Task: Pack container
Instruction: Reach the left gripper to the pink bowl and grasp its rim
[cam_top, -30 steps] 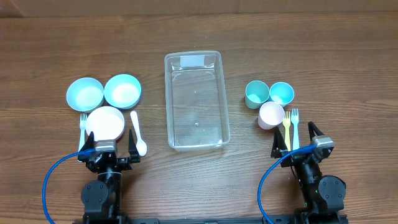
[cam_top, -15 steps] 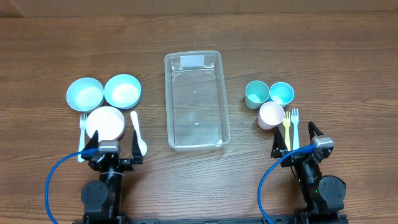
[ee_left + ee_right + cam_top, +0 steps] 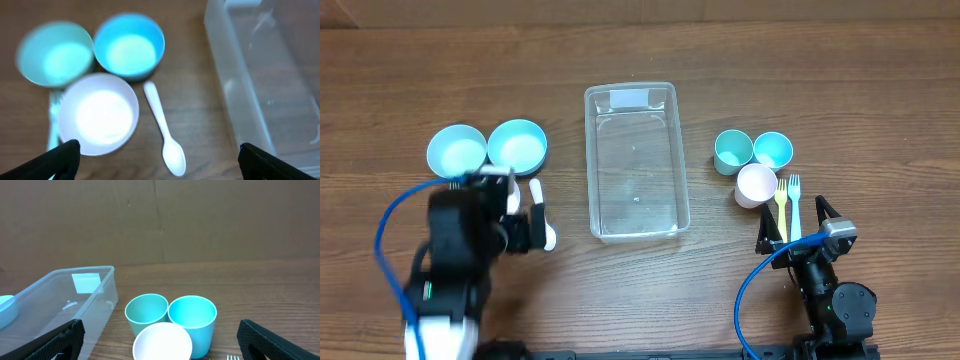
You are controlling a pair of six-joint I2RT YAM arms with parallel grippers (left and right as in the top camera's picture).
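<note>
The left claw [image 3: 157, 151] still hangs raised over the round white bowl [image 3: 98, 114] and slim white spoon [image 3: 162, 130]. Its jaws are spread and empty, like those of the right claw [image 3: 792, 226], which stays parked by the forks [image 3: 787, 198]. Packing looks barely begun: the container [image 3: 636, 180], a clear, glossy, round-cornered plastic tub, sits empty mid-tabletop between the smooth bowls and the cups [image 3: 732, 150].

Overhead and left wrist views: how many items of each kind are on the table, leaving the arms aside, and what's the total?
Container: 1
Bowls: 3, teal bowl, blue bowl, white bowl
Cups: 3, teal cup, blue cup, white cup
Forks: 3, yellow fork, pale fork next to it, third fork beside the white bowl
Spoon: 1
Total: 11
</note>
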